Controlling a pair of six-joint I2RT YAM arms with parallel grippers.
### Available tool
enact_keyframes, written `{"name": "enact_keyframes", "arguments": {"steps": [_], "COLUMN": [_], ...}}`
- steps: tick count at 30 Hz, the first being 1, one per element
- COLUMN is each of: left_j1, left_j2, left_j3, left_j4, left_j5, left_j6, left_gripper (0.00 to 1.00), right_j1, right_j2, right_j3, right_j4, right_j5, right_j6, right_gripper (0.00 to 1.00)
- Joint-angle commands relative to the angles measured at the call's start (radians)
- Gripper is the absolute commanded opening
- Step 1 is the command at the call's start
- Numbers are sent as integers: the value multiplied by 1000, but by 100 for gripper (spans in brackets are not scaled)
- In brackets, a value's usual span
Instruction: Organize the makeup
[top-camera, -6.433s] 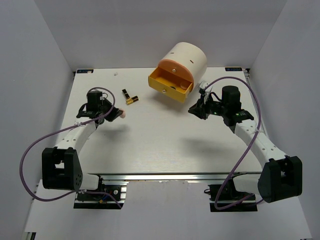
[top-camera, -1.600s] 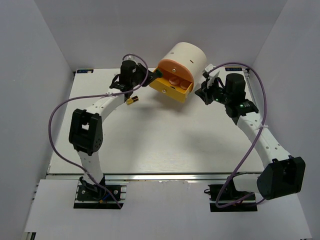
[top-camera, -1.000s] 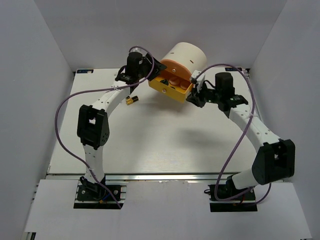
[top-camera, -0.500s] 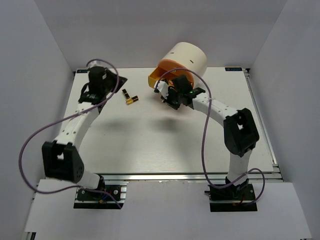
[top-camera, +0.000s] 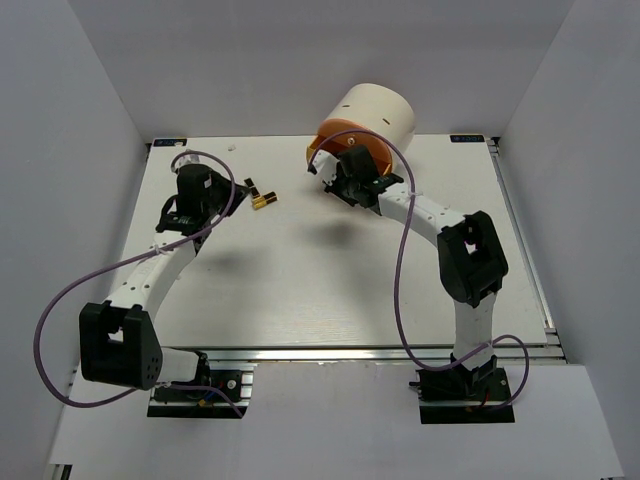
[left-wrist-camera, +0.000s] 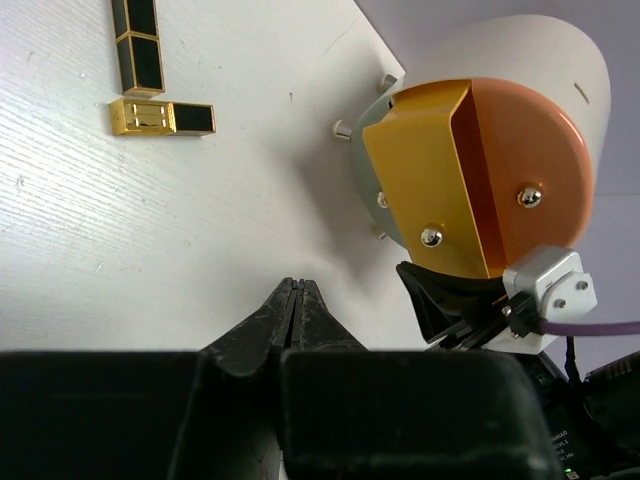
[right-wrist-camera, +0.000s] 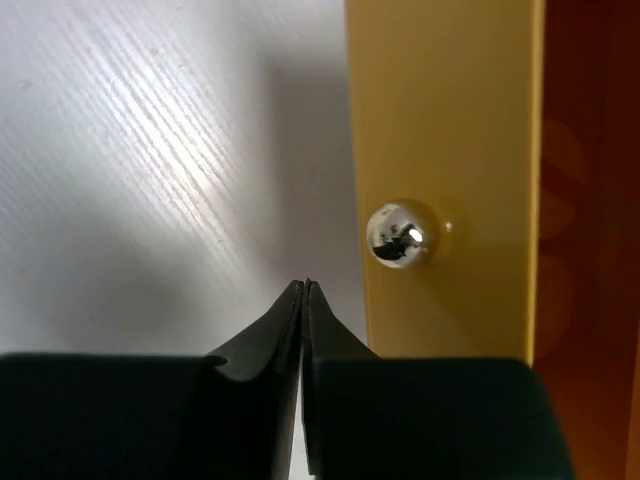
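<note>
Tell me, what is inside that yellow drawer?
Its contents are hidden. The yellow drawer sits partly open in the cream cylinder; only its front, with a silver knob, and one side show.

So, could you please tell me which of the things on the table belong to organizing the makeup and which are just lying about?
Belong to the job:
- lipstick tube
- second lipstick tube, at a right angle beside it
- cream drawer cylinder with its yellow drawer, probably where they go

Just lying about:
- small white bit at the far left, too small to identify
</note>
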Motion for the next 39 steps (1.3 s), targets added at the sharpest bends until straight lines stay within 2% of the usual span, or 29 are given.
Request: {"name": "enact_keyframes", "arguments": {"steps": [1, 4, 5, 7, 8, 9, 11, 15, 19, 21, 24, 25, 27, 28, 32, 36, 39], "left_j1": [-1, -1, -1, -1, -1, -1, -7, -52, -99, -121, -138, -141, -151, -156, -188, -211, -225], "left_j2": [-12, -2, 5, 13, 22, 27, 42, 103, 172, 217, 271, 315, 364, 416, 530, 634, 702], "left_j3": [-7, -19, -21, -23, -24, -24, -29, -23, -1, 22, 57, 69, 100, 137, 223, 306, 364], "left_j4": [49, 75, 78, 95, 102, 110, 138, 182, 236, 263, 309, 325, 356, 368, 406, 429, 441], "left_j5": [24, 39, 50, 60, 77, 86, 105, 139, 151, 155, 165, 178, 194, 208, 226, 244, 249], "left_j6": [-15, -24, -26, -32, -35, -40, -44, -50, -72, -84, -109, -115, -141, -147, -191, -225, -247], "left_gripper": [11, 11, 11, 11, 11, 11, 11, 19, 37, 41, 42, 40, 38, 35, 31, 29, 28], "right_j1": [-5, -13, -14, -26, -30, -34, -39, -43, -43, -46, -71, -85, -126, -138, -186, -298, -312], "right_j2": [5, 36, 44, 68, 71, 74, 73, 61, 48, 41, -10, -36, -125, -155, -263, -320, -331], "right_j3": [47, 69, 85, 105, 113, 121, 121, 122, 113, 119, 150, 153, 132, 92, 6, -48, -63], "right_j4": [50, 52, 53, 52, 53, 56, 61, 66, 72, 60, -37, -101, -106, -79, -46, -20, -51], "right_j5": [30, 58, 68, 84, 84, 82, 70, 46, 33, 27, -142, -319, -454, -527, -551, -646, -649], "right_j6": [5, 7, 10, 15, 18, 18, 12, 4, 7, 7, 12, 5, 47, 71, 142, 215, 183], "right_gripper": [0, 1, 28, 54, 78, 87, 89, 89, 90, 89, 86, 72, 41, 0, 0, 0, 0]}}
